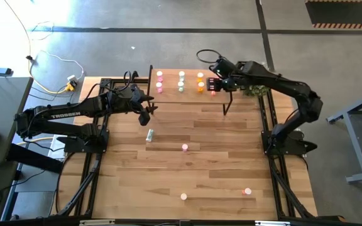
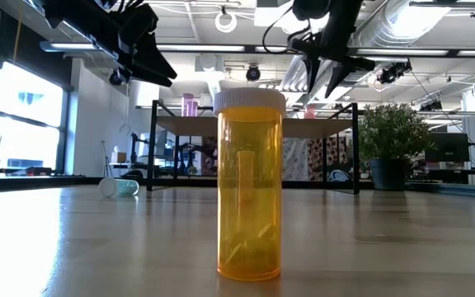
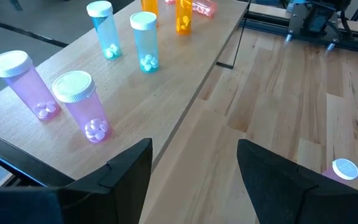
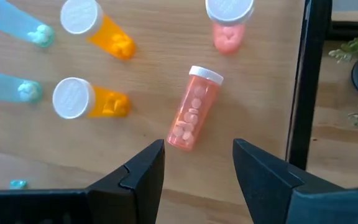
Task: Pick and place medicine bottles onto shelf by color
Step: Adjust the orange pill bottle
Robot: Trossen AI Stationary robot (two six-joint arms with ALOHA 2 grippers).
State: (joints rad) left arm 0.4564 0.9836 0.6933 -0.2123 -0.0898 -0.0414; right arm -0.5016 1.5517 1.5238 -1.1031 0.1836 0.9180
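Right wrist view shows the right gripper (image 4: 197, 165) with jaws apart, empty, hovering over a red-pink bottle (image 4: 193, 109) lying on its side on the shelf (image 4: 148, 168), near its right end. Beside it stand two orange bottles (image 4: 92, 99) and another red-pink bottle (image 4: 229, 22). Left wrist view shows the left gripper (image 3: 194, 165) with jaws apart, empty, over the table (image 3: 291, 106) beside the shelf's left end, near two pink bottles (image 3: 79, 102) and two pale blue-green ones (image 3: 145, 40). On the table lie a fallen pale bottle (image 1: 149, 134) and three others toward the near edge.
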